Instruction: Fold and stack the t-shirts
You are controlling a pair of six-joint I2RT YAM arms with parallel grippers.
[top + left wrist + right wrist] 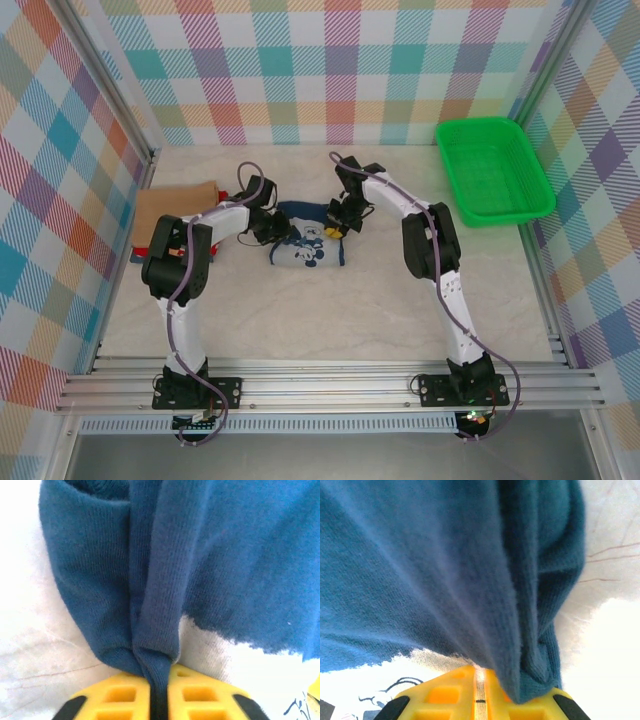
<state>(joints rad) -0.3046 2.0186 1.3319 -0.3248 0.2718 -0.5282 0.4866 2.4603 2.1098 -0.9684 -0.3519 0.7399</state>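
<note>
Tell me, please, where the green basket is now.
In the top view, the green basket sits in the far right corner, apart from the navy t-shirt.

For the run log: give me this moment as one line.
left pincer: shut on dark navy cloth t-shirt | right pincer: shut on it too | green plastic basket: back right, apart

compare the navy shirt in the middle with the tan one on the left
The navy t-shirt carries a white print; the tan t-shirt looks plain. The navy one lies mid-table, the tan one far left. The left gripper and right gripper each pinch the navy one; the tan one is ungripped. Both are cloth.
</note>
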